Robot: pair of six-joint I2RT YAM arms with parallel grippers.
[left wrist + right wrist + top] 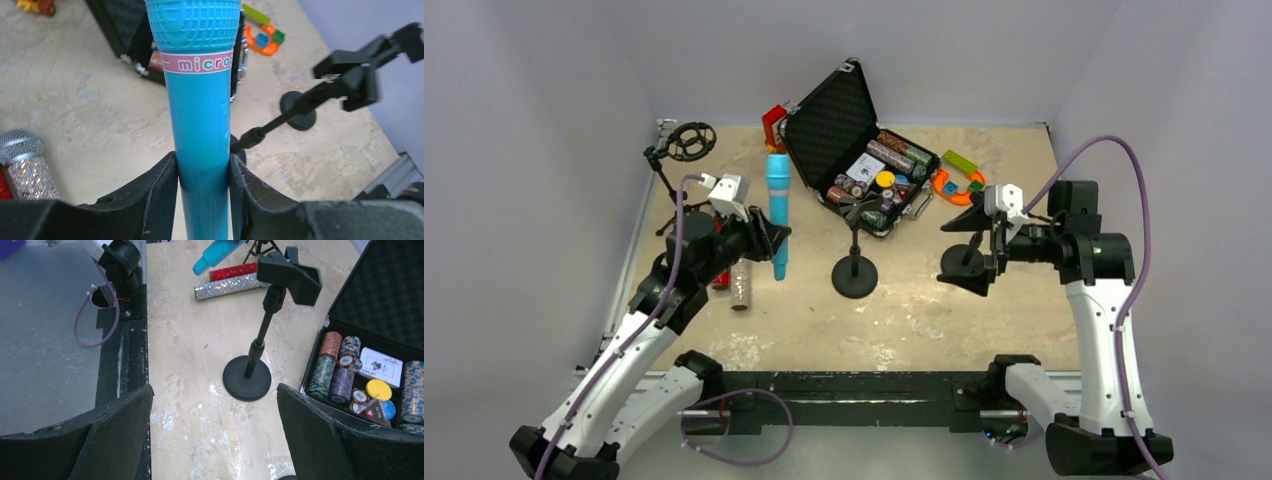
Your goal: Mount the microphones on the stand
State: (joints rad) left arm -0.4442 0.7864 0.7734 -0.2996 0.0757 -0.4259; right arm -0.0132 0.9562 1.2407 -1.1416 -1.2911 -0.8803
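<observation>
My left gripper (774, 240) (203, 172) is shut on the lower barrel of the light blue microphone (778, 205) (200, 115) and holds it off the table, left of the stand. The black stand (855, 272) has a round base and an empty clip on top (292, 275); it also shows in the left wrist view (350, 75). The glittery silver microphone (740, 286) (232, 286) and the red microphone (234, 271) lie side by side on the table under my left arm. My right gripper (966, 250) (215, 430) is open and empty, right of the stand.
An open black case (829, 125) with poker chips and cards lies behind the stand. Orange and green toy pieces (954, 185) lie to its right. A tripod stand with a round shock mount (689, 140) is at the back left.
</observation>
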